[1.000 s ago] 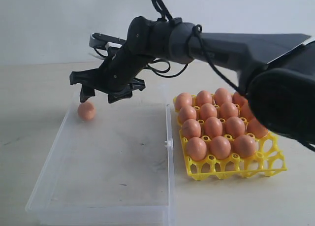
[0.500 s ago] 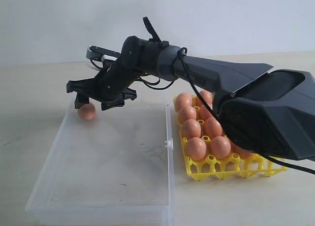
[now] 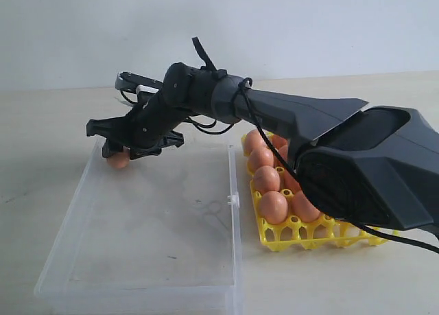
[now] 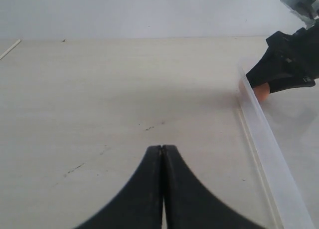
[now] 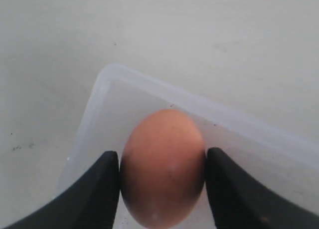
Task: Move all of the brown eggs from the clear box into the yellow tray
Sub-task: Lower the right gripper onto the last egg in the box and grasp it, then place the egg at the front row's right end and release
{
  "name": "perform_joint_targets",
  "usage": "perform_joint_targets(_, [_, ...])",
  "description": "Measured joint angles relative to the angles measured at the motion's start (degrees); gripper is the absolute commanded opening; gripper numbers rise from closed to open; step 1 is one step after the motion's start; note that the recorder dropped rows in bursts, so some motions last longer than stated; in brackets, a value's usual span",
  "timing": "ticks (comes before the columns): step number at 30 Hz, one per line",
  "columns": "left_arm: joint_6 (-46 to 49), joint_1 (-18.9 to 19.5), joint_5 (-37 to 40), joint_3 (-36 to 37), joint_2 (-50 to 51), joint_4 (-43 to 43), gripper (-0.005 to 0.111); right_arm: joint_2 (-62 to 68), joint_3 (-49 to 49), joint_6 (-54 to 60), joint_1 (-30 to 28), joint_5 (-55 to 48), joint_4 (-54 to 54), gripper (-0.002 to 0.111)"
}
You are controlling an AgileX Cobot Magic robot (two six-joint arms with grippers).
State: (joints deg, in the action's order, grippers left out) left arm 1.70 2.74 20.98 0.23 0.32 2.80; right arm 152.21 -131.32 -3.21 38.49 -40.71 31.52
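**Right end effector (image 3: 122,150) closed on the egg (image 3: 117,161) in the box corner**

The right arm reaches across to the far left corner of the clear box (image 3: 233,184). Both fingers press against the egg's sides. Can't tell if it's off the box floor. The other eggs (image 3: 273,206) sit in the yellow tray (image 3: 302,238), just right of the box. The left end effector (image 4: 162,154) is pinched fully together, empty, over the desk (image 4: 99,89) beside the box.
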Motion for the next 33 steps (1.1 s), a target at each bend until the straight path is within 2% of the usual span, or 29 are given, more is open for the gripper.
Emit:
perform_joint_targets(3, [0.0,0.0,0.0,0.0,0.0,0.0,0.0,-0.4,0.0,1.0,0.0,-0.3,-1.6,0.0])
perform_joint_targets(6, [0.0,0.0,0.0,0.0,0.0,0.0,0.0,-6.1,4.6,1.1,-0.5,0.9,-9.1,0.0])
perform_joint_targets(8, [0.0,0.0,0.0,0.0,0.0,0.0,0.0,-12.6,12.3,1.2,-1.0,6.4,-12.9,0.0])
perform_joint_targets(12, [0.0,0.0,0.0,0.0,0.0,0.0,0.0,-29.2,36.7,1.3,-1.8,24.7,-19.4,0.0])
perform_joint_targets(19, [0.0,0.0,0.0,0.0,0.0,0.0,0.0,-50.3,72.1,1.5,-5.2,51.2,-23.6,0.0])
perform_joint_targets(25, [0.0,0.0,0.0,0.0,0.0,0.0,0.0,-62.4,93.2,5.2,-9.3,63.3,-21.4,0.0])
perform_joint_targets(33, [0.0,0.0,0.0,0.0,0.0,0.0,0.0,-70.6,110.9,7.6,-12.2,70.8,-12.8,0.0])
